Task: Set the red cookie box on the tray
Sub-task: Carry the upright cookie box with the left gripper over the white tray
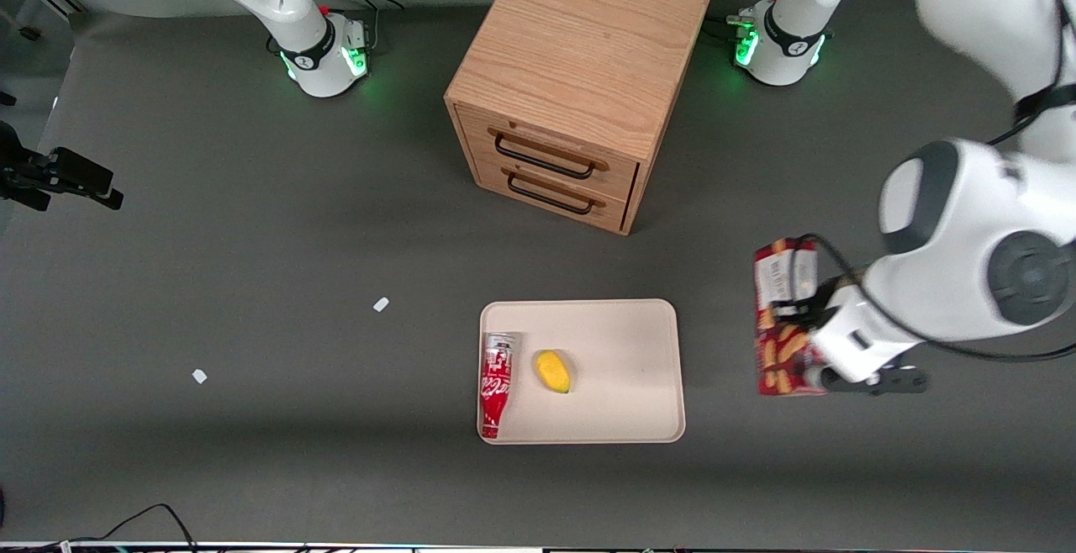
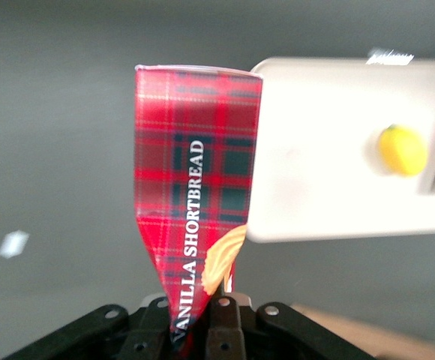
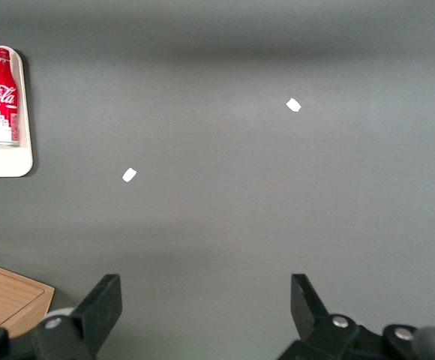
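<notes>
Gripping the red cookie box (image 1: 783, 318) beside the tray (image 1: 639, 343), end effector (image 2: 200, 319).

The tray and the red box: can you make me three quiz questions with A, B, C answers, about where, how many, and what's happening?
1. Where is the dark-red tartan cardboard cookie box?
A. On the wooden cabinet
B. Beside the flat beige rectangular tray, toward the working arm's end of the table
C. In a drawer

2. How many things lie on the tray?
A. None
B. Two
C. Five

3. What is the left arm's gripper doing?
A. Clamping the box
B. Hanging open and bare
C. Holding the bottle

Answers: 1 B, the box is off the tray's rim. 2 B, a red-and-white soda bottle and a small yellow fruit. 3 A, the wrist view shows the box pinched between the fingers.
</notes>
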Controlling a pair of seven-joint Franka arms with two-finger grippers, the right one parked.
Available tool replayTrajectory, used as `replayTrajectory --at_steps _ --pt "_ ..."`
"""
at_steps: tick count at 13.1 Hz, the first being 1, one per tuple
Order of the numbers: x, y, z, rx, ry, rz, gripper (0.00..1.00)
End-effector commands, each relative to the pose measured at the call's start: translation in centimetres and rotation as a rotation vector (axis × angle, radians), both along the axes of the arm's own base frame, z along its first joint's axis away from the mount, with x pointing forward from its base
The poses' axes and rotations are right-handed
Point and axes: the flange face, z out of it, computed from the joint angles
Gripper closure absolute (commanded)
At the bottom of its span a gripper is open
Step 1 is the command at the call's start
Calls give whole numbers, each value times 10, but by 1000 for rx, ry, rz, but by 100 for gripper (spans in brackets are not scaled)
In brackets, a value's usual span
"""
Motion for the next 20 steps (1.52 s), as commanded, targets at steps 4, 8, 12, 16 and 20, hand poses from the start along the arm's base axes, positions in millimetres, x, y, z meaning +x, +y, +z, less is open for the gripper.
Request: replayTrajectory --at_steps 4,8,12,16,20 --pt "17 -79 -93 24 -63 15 100" --pt "13 -107 -163 80 -66 20 100" --pt "5 -113 -195 127 -42 -15 100" --pt "4 -116 -207 111 -68 -9 100" --pt "8 -117 -207 109 -122 -7 0"
